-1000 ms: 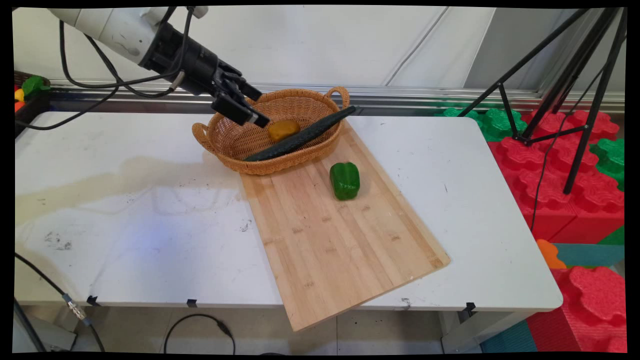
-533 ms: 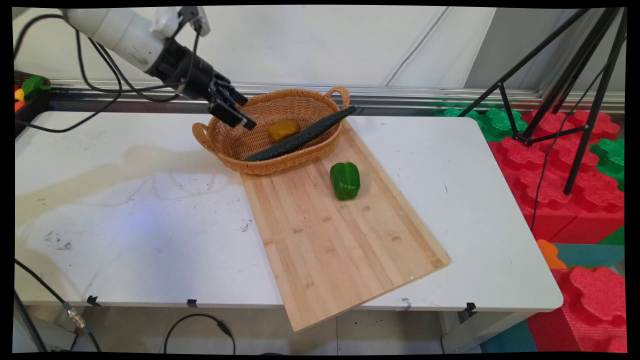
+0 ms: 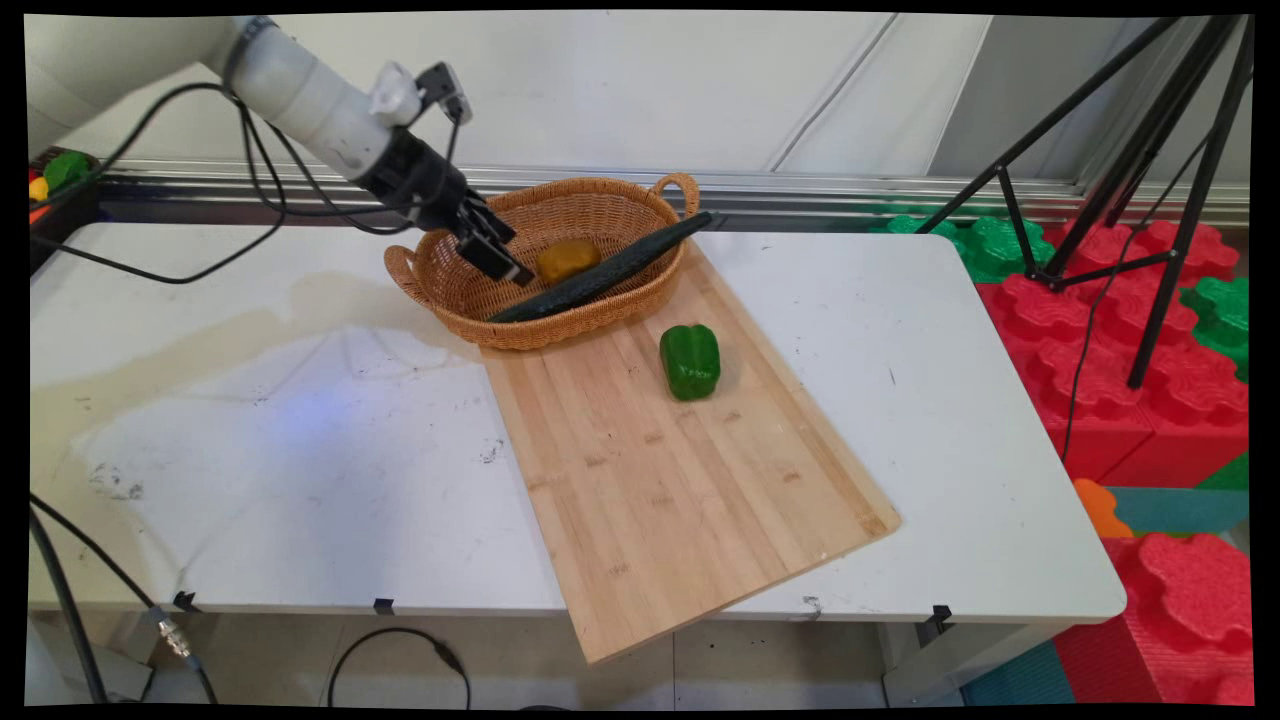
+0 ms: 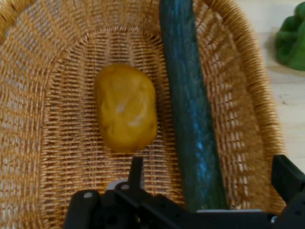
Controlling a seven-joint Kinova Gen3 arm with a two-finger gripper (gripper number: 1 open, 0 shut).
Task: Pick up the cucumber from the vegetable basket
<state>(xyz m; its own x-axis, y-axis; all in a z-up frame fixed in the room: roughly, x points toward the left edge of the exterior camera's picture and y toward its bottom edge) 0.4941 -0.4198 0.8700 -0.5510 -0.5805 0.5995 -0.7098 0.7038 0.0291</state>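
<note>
The white arm (image 3: 300, 90) reaches in from the upper left of the main view and slopes down to the right, its black gripper (image 3: 497, 258) tipped over the left half of the wicker basket (image 3: 470, 290). Black cables (image 3: 200, 150) loop beneath the arm. In the hand view the gripper (image 4: 209, 186) looks down into the basket (image 4: 47, 143); the jaws stand wide apart, one finger (image 4: 137, 172) low near the middle of the frame and the other at the lower right edge, with nothing held between them.

Just above the jaws in the hand view lies a yellow-brown potato (image 4: 126, 107) on the basket's floor. Beside it, to its right, a long dark cucumber (image 4: 190, 109) runs from the top of the frame down towards the gap between the fingers. In the main view the cucumber (image 3: 600, 270) lies slantwise, its upper right end resting on the basket's rim, and the potato (image 3: 567, 259) sits just right of the gripper.

The basket stands at the far end of a wooden cutting board (image 3: 660, 480) on the white worktop (image 3: 250, 420). A green bell pepper (image 3: 689, 361) rests on the board just below and right of the basket, apart from it.
</note>
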